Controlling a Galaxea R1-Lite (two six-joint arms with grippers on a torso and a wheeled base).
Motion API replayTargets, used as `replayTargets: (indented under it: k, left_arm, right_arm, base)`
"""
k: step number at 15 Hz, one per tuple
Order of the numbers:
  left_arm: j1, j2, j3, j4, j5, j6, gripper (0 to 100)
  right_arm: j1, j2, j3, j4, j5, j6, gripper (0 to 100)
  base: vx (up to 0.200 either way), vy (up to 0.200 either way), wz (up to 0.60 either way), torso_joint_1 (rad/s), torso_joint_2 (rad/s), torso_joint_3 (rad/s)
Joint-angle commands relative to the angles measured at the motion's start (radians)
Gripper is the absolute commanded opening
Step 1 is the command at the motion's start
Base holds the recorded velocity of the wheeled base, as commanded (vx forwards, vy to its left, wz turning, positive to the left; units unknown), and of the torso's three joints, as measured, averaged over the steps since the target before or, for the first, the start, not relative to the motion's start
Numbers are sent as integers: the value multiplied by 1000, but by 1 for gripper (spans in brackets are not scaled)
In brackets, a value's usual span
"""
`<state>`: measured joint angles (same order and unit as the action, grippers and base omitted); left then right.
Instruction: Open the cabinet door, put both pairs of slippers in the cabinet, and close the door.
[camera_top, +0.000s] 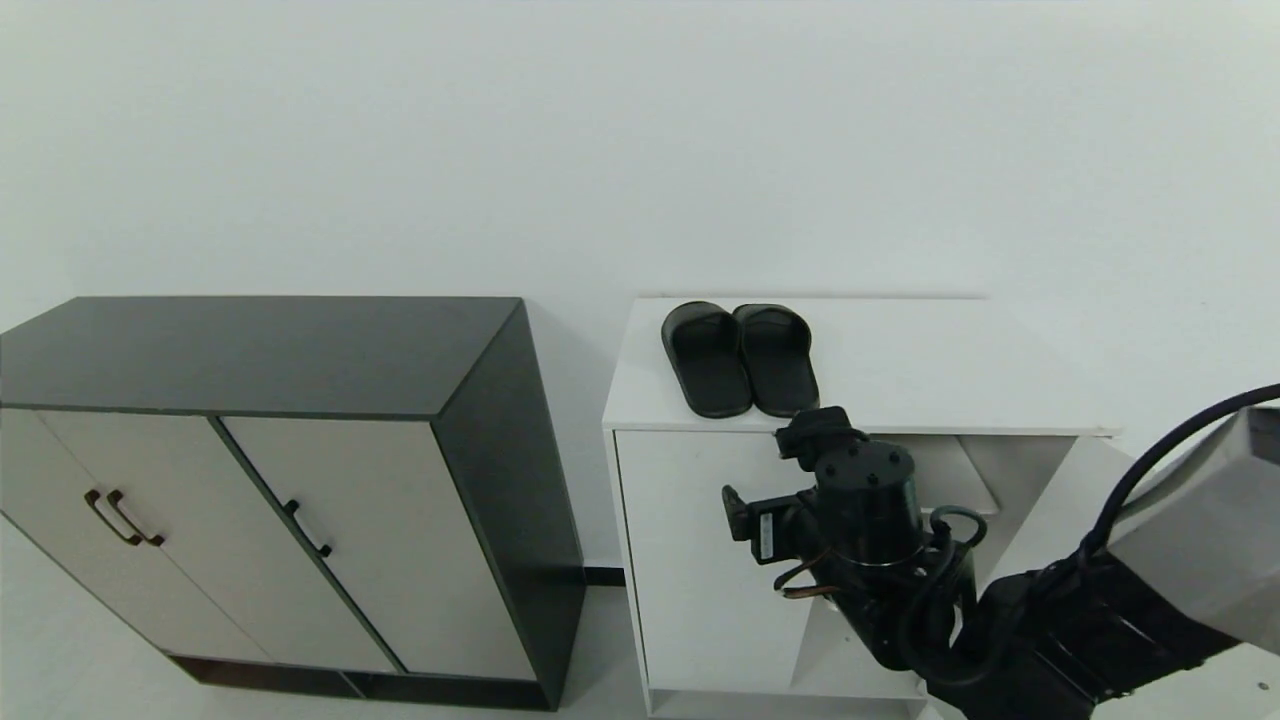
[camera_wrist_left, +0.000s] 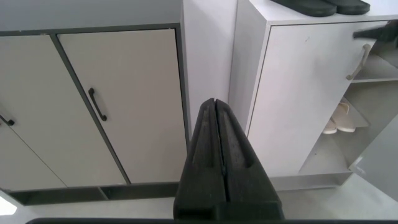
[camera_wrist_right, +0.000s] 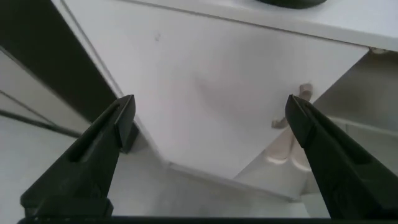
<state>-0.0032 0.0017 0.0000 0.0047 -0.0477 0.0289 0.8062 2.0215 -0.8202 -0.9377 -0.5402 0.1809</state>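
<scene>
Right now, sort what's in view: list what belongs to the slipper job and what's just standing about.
Belongs to the job:
- white cabinet, one door open
- black slippers on its top
- pale slippers inside it
- right gripper, open, facing the cabinet front

Just standing about:
- dark cabinet with closed pale doors, beside the white one

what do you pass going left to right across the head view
dark-topped cabinet → pair of black slippers → open compartment of the white cabinet
</scene>
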Motion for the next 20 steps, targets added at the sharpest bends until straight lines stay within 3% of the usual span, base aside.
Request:
replayTargets:
  k: [1, 8, 20]
  left_arm:
    - [0, 0, 0, 0, 0, 0, 0]
    - [0, 0, 0, 0, 0, -3, 0]
    - [0, 0, 0, 0, 0, -1, 0]
  right_arm:
    - [7, -70, -14, 13, -4, 6, 100]
    - [10, -70, -17, 3, -10, 0, 100]
    - [11, -58, -13, -6, -18, -20, 100]
  base:
    - [0, 0, 0, 0, 0, 0]
    - [0, 0, 0, 0, 0, 0]
    - [200, 0, 0, 4, 4, 2]
